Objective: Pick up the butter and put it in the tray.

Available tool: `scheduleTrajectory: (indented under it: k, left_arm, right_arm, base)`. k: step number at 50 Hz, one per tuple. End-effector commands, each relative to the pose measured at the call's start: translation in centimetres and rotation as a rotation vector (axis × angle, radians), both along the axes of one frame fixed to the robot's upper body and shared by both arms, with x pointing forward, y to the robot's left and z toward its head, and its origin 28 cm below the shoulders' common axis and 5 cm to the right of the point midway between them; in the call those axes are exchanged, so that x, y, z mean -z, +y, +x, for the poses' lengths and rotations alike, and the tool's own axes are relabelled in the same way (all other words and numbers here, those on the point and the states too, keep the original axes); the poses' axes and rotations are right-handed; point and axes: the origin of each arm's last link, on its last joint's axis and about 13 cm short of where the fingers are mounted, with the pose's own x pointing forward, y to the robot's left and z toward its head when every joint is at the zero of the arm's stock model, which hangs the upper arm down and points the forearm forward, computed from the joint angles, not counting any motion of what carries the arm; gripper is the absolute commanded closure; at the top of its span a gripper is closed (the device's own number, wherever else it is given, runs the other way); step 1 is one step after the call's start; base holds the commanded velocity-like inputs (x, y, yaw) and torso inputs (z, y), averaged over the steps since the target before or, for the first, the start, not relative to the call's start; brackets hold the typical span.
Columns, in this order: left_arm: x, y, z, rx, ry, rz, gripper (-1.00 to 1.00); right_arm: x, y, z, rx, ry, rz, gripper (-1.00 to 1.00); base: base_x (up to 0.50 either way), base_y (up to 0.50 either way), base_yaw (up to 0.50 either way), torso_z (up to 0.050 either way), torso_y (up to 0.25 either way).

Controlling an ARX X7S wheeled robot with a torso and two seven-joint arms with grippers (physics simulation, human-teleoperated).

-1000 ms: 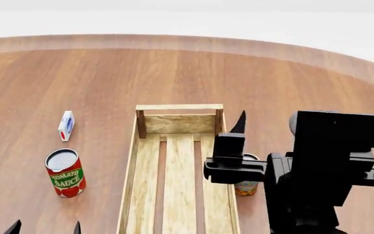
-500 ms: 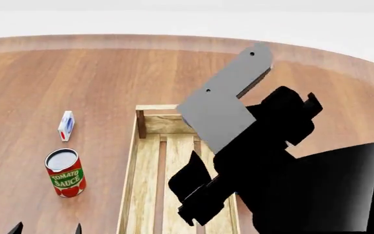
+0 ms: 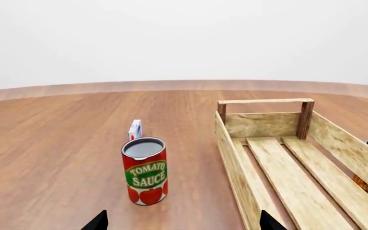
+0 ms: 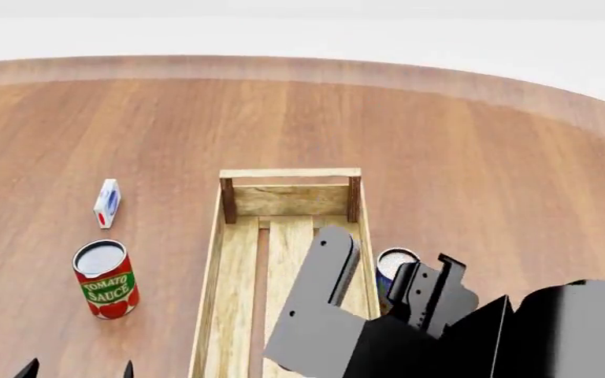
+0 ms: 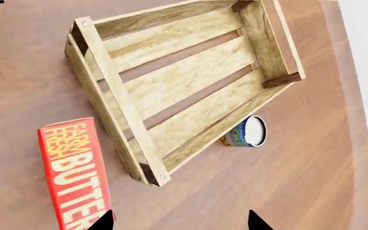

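The butter [image 5: 75, 172], a red box with yellow and white lettering, lies flat on the table just outside one end of the tray [image 5: 117, 96]. It shows only in the right wrist view; in the head view my right arm [image 4: 387, 339] hides it. The pale slatted tray [image 4: 210, 268] is empty and also shows in the left wrist view [image 3: 235, 163]. My right gripper [image 5: 178, 223] is open and empty above the table, one fingertip [image 5: 104, 221] beside the butter's edge. My left gripper [image 3: 182, 224] is open and empty, low at the head view's left [image 4: 76, 370].
A tomato sauce can [image 4: 105, 279] and a small white carton [image 4: 106, 202] stand left of the tray; both show in the left wrist view, can [image 3: 144, 170] and carton [image 3: 134, 129]. A blue and orange can [image 4: 392, 264] stands against the tray's right wall [image 5: 245, 132].
My right arm has swung from beside the tray's right wall, up over it, then down to the head view's lower right, now covering the tray's near end. The left gripper has not moved.
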Motion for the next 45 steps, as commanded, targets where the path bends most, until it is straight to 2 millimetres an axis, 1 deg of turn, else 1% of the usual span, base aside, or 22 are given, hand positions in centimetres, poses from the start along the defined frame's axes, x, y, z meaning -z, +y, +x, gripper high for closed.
scheduleTrajectory:
  k: [1, 10, 17, 20, 26, 32, 39, 45]
  left_arm:
    - [0.0, 0.0, 0.0, 0.000, 0.001, 0.001, -1.00]
    - [-0.1, 0.0, 0.1, -0.002, 0.001, 0.000, -1.00]
    - [-0.1, 0.1, 0.1, -0.003, 0.000, -0.001, -1.00]
    - [-0.2, 0.1, 0.1, -0.003, 0.000, -0.001, -1.00]
    - [-0.2, 0.1, 0.1, -0.003, -0.001, -0.002, -1.00]
    - [-0.2, 0.1, 0.1, -0.004, -0.001, -0.003, -1.00]
    - [-0.3, 0.1, 0.1, -0.003, -0.001, -0.003, -1.00]
    - [-0.3, 0.1, 0.1, -0.004, -0.003, -0.004, -1.00]
  right_arm:
    - [1.5, -0.1, -0.3, -0.038, 0.085, -0.051, -1.00]
    - [2.4, 0.3, -0.8, -0.086, 0.123, -0.041, -1.00]
    - [2.4, 0.9, -1.7, -0.162, 0.165, 0.003, -1.00]
    - [2.6, 1.0, -1.8, -0.171, 0.172, 0.012, -1.00]
    - [3.0, 1.1, -1.5, -0.187, 0.164, 0.040, -1.00]
    - [4.2, 0.8, -0.9, -0.188, 0.174, 0.040, -1.00]
    - [5.1, 0.5, -0.5, -0.179, 0.191, 0.041, -1.00]
    - [6.5, 0.2, 0.2, -0.168, 0.211, 0.051, -1.00]
  base:
    - [0.00, 0.00, 0.00, 0.000, 0.000]
    - [0.00, 0.00, 0.00, 0.000, 0.000]
    - [0.00, 0.00, 0.00, 0.000, 0.000]
    - [0.00, 0.00, 0.00, 0.000, 0.000]
    - [0.00, 0.00, 0.00, 0.000, 0.000]
    - [0.00, 0.00, 0.00, 0.000, 0.000]
    - [0.00, 0.00, 0.00, 0.000, 0.000]
    - [0.00, 0.00, 0.00, 0.000, 0.000]
